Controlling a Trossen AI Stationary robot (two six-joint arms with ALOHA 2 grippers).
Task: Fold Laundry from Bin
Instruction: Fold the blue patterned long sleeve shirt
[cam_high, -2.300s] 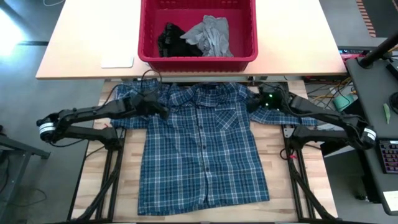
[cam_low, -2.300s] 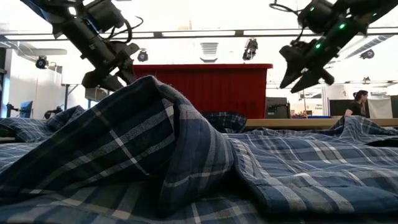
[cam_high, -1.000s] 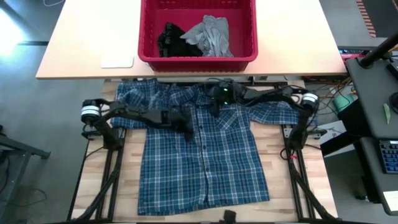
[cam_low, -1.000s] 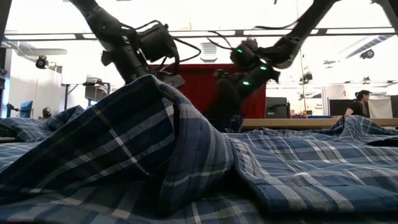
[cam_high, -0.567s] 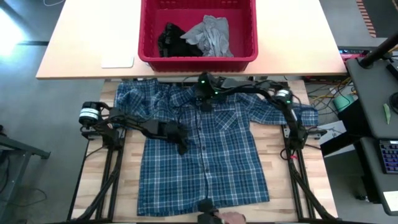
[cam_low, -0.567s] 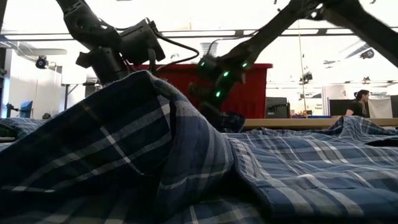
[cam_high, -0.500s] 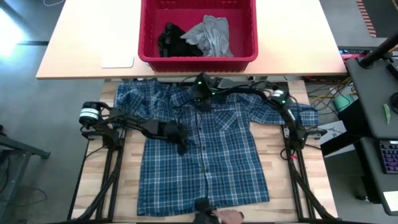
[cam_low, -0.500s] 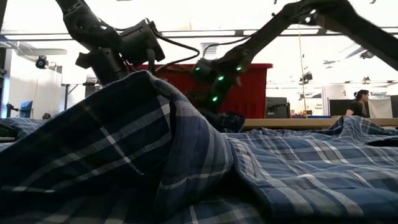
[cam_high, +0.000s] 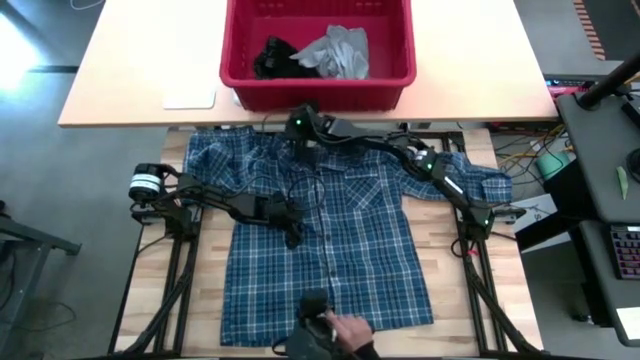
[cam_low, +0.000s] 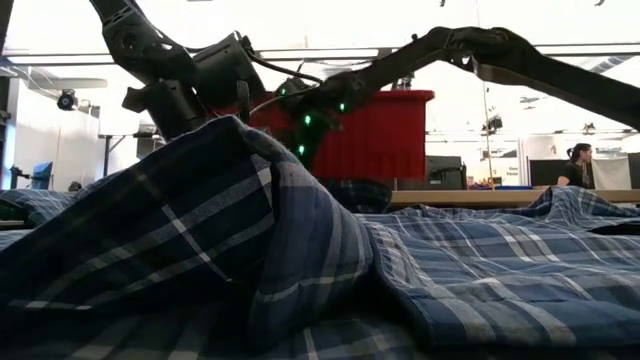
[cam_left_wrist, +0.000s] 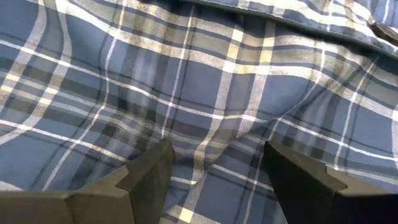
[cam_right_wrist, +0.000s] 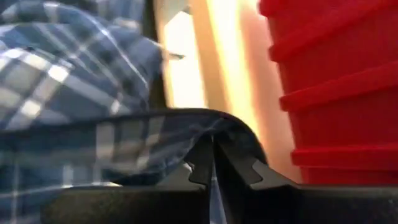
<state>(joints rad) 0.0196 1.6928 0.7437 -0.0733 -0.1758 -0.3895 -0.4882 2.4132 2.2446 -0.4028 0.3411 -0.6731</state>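
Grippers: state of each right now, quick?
Left gripper: open, over the plaid shirt, holding nothing.
Right gripper: closed, pinching the shirt's collar edge near the red bin.

Low view: bunched plaid shirt (cam_low: 230, 240) hides the table surface and part of the bin (cam_low: 380, 135). High view: a hand (cam_high: 345, 335) (holding a dark object, unidentifiable) is cut off by the near edge.
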